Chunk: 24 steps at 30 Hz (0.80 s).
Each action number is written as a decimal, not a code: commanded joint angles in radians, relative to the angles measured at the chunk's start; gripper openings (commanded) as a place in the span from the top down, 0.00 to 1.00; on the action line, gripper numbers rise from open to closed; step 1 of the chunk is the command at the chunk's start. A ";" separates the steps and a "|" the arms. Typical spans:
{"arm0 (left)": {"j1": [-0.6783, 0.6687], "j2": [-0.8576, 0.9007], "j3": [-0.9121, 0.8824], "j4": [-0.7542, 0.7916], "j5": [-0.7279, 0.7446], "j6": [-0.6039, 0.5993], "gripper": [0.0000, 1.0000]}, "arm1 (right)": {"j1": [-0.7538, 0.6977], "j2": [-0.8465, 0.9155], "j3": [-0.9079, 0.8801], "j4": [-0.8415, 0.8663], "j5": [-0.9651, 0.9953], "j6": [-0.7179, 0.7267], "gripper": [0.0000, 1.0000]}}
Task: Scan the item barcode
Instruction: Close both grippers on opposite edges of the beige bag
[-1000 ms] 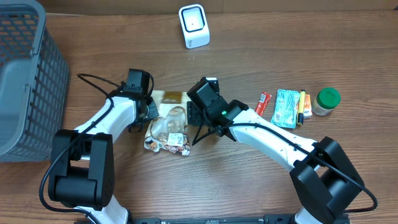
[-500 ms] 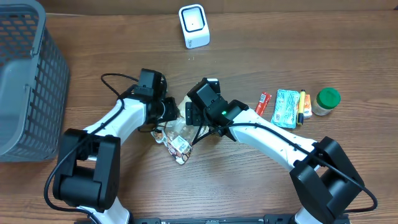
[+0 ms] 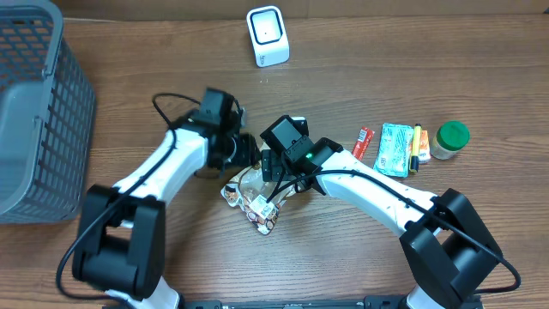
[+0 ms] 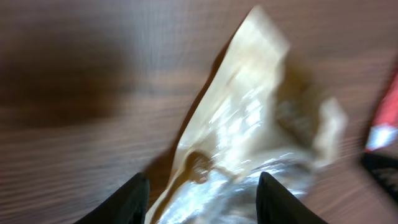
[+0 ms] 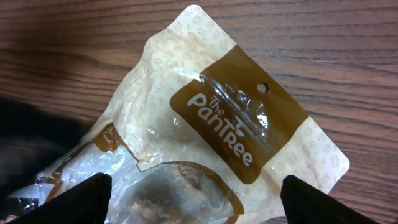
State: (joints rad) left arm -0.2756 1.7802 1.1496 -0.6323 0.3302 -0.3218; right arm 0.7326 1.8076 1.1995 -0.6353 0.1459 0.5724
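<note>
**Snack bag on the table between 2 parted grippers, scanner not yet reached**

The fingers (image 4: 134, 200) of the left gripper (image 4: 202, 202) are seen parted, with the crinkled film of the snack bag (image 5: 230, 137) lying between them. Through the blur no pinch can be made out, so the bag appears released. The right gripper (image 5: 199, 199) is spread wide above the bag's brown branded header, and nothing is grasped by it.

The bag is rested on the table (image 3: 360, 266), directly under both grippers and well apart from the scanner (image 3: 267, 34) at the far edge. A white barcode label can be made out on the bag. It is judged that a bag left lying loose like this allows a fresh hold to be chosen before it is lifted toward the scanner.

Both arms are bent inward from the near corners. The wrists are pitched down, and the 2 heads are held close together over the bag.
</note>
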 commanded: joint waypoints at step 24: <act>-0.059 -0.067 -0.146 -0.247 -0.047 -0.068 0.44 | -0.046 0.004 -0.008 0.012 0.011 0.000 0.00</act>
State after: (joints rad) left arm -0.3325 1.7050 1.0233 -0.9176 0.2951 -0.3679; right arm 0.6933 1.8076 1.1992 -0.6281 0.1455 0.5728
